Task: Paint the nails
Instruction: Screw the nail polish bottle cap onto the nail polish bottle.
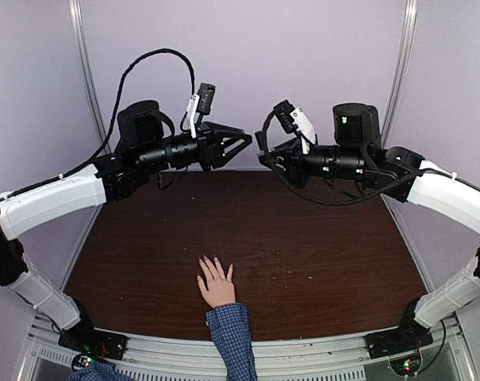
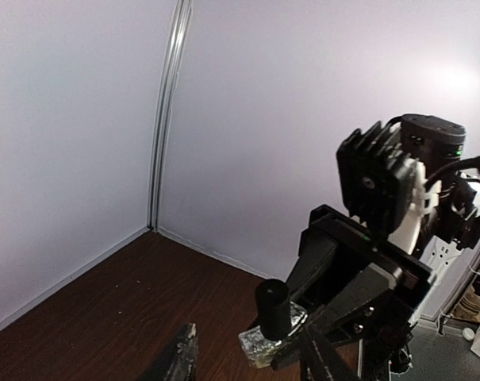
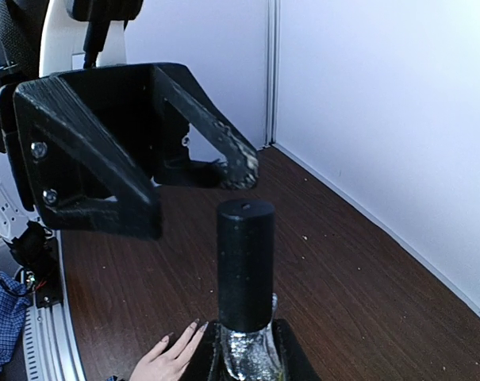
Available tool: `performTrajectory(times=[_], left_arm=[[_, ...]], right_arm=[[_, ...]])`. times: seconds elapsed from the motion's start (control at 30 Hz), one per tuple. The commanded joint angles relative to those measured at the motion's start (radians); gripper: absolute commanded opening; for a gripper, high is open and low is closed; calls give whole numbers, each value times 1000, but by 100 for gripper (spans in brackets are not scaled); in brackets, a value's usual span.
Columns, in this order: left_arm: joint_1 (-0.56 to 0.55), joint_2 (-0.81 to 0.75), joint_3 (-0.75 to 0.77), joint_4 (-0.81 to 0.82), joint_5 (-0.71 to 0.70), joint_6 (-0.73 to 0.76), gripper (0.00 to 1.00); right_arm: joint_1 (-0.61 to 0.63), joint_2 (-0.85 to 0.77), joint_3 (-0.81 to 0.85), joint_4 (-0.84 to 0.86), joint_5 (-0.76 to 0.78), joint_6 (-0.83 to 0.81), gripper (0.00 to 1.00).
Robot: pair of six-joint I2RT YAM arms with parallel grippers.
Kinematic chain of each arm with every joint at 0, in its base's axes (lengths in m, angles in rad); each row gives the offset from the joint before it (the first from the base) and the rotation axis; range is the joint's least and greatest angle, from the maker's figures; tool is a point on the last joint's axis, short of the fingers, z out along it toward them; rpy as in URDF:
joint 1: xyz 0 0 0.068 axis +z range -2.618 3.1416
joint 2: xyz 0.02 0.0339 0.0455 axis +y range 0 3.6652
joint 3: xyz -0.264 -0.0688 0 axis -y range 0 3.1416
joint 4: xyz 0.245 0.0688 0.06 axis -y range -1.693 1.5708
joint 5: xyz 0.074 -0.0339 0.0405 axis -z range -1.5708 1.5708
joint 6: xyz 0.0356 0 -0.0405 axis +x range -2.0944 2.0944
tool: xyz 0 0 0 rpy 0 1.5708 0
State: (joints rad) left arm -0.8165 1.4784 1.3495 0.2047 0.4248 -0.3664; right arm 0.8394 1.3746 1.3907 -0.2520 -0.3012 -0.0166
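Top external view: both arms are raised above the dark brown table (image 1: 319,254), their wrists turned toward each other over its far half. The left pincer (image 1: 238,149) is partly open and closing, its two black jaws apart with nothing between them. The right pincer (image 1: 265,159) faces it, just beside it but apart, and is clenched on a small polish bottle (image 3: 247,357). The right wrist view shows the bottle upright, the glass body gripped between the fingers and the black cap (image 3: 244,262) standing free above them. The left pincer's partly open jaws hang just beyond the cap without touching it. A light-skinned hand (image 1: 216,287) lies flat on the near middle of the table, palm down with fingers slightly spread and pointing away from the arm bases, a blue checked cuff (image 1: 230,325) at the wrist. The nails (image 1: 216,261) sit at the fingertips, well below and apart from both pincers. They are too small to tell their colour.
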Motion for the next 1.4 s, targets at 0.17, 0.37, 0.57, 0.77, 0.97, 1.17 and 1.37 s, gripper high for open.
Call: performTrajectory(times=[0.17,0.37,0.57,0.77,0.97,1.17,1.37], left_arm=[[-53,95,92,2,-110,-52,42],[-55,129,101,33,-109,-95,34],[-55,141,101,47,-88,-111,16],[-51,119,94,39,4,-43,1],[-47,109,105,28,225,32,0],[-47,88,90,24,383,93,0],[-47,105,117,-10,539,126,0]], right_arm=[[77,17,54,-37,266,-69,0],[106,30,69,-59,355,-96,0],[107,24,70,-56,359,-101,0],[105,-9,46,-34,184,-142,0],[96,-32,42,-18,-44,-154,0],[32,-60,25,53,-335,-89,0],[7,-43,59,64,-586,-60,0]])
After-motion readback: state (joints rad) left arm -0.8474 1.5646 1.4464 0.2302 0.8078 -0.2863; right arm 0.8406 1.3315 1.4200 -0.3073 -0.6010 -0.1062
